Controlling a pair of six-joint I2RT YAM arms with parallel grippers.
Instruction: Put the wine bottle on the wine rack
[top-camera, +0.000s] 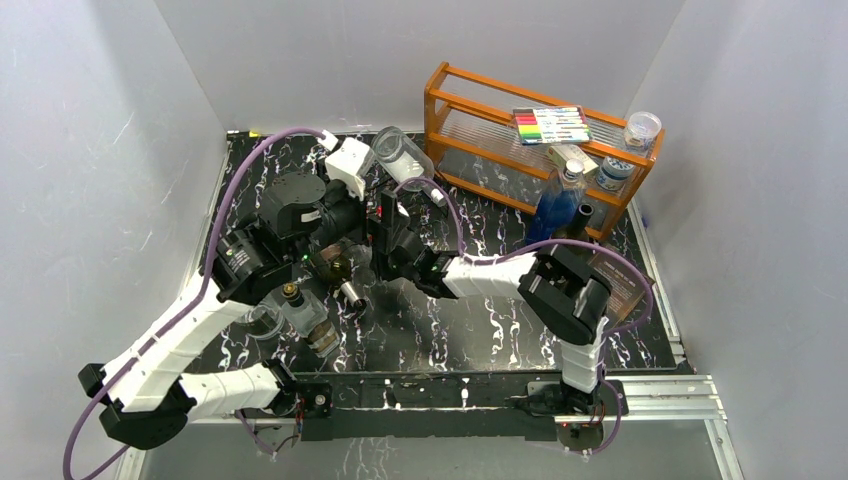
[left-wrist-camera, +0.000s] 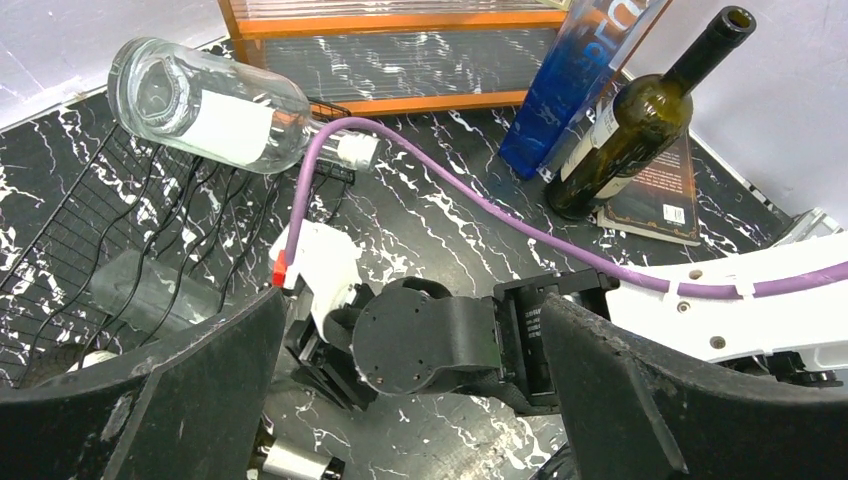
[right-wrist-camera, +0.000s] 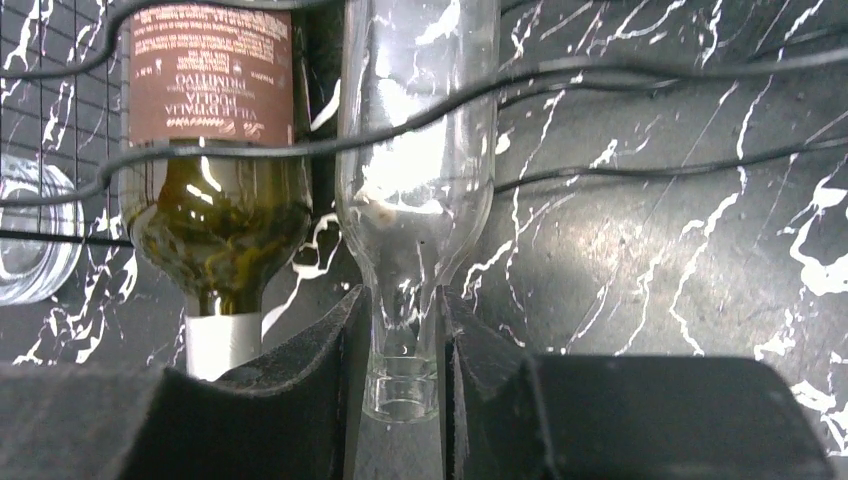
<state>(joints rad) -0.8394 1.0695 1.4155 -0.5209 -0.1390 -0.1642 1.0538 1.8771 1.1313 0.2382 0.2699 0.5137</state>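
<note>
Neck of clear wine bottle not yet held by right gripper; left gripper agape

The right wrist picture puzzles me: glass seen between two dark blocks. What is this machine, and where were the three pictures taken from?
It is a robot: a left arm and a right arm bolted to a marbled table. The top picture looks down on both. The other two come from a camera on each wrist. The dark blocks are fingers of the right tool, not yet shut on the neck of a clear bottle that lies among the black wires of the wine rack, beside a brownish labelled bottle. The left tool is open and holds nothing. Also there: an orange shelf, a blue bottle and a dark wine bottle.
</note>
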